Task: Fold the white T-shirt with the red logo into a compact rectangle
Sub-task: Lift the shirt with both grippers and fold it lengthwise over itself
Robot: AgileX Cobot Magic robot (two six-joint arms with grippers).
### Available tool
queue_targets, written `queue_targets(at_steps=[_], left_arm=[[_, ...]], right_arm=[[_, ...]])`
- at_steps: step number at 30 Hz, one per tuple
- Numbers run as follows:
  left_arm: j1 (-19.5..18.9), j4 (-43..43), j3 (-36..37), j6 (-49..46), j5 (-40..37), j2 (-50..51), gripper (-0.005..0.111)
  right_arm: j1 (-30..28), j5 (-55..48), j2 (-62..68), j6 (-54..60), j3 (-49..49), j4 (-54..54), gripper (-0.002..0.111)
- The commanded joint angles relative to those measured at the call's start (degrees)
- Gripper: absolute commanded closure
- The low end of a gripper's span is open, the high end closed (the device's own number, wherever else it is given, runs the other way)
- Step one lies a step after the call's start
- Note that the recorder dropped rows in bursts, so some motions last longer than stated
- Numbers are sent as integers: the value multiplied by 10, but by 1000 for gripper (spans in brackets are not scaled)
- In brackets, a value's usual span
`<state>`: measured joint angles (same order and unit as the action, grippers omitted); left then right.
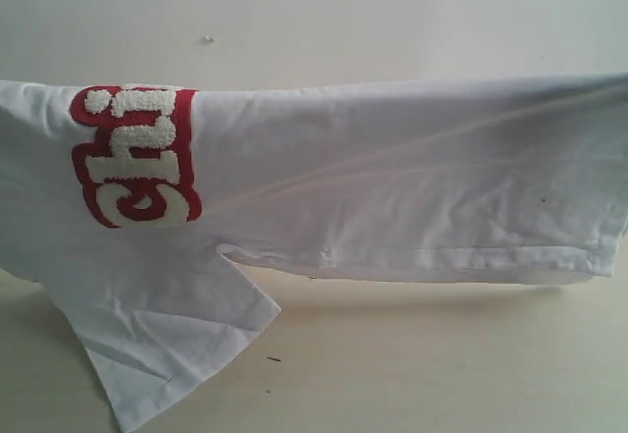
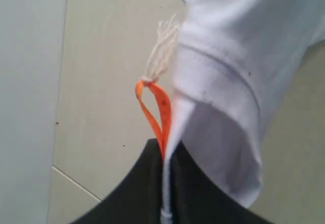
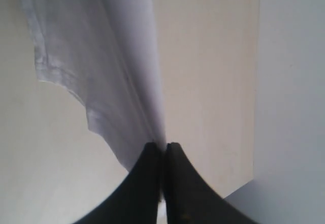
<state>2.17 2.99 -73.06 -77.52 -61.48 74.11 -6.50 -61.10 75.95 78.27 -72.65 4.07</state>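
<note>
Two pinches were shown: the left gripper (image 2: pixel 165 183) was closed on the white T-shirt (image 1: pixel 392 178) beside an orange ribbon loop (image 2: pixel 155 113), the right gripper (image 3: pixel 162 176) on a thin edge. The shirt was held taut above the table (image 1: pixel 442 354), red logo (image 1: pixel 137 158) cut by the upper fold, one sleeve (image 1: pixel 167 345) dangling. Slippage from the slight right pinch was judged likeliest.

T-shirt (image 1: pixel 392 178): plain white, no print besides the logo. Logo (image 1: pixel 137 158): red fuzzy patch, puffy white letters. Ribbon loop (image 2: pixel 166 115): orange. Desk (image 1: pixel 442 364): pale beige. Left pincer (image 2: pixel 165 153) and right pincer (image 3: pixel 163 150): black. Wall (image 1: pixel 343 21): off-white.
</note>
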Motion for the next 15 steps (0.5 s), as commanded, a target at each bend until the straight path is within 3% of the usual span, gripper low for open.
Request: queue_targets(at_steps=[1,9,15], left_arm=[[-10,19,-23,13,3,-19,107],[-10,83,-51,18,-74,-67,107],[-10,115,-51,46,-85,-129,107]], right_arm=[[-2,1,-23,-4,-4,-5,108],[-2,-28,-91,-4,-4,-71,108],[-2,-37,-146,-4,-4,-121,108]])
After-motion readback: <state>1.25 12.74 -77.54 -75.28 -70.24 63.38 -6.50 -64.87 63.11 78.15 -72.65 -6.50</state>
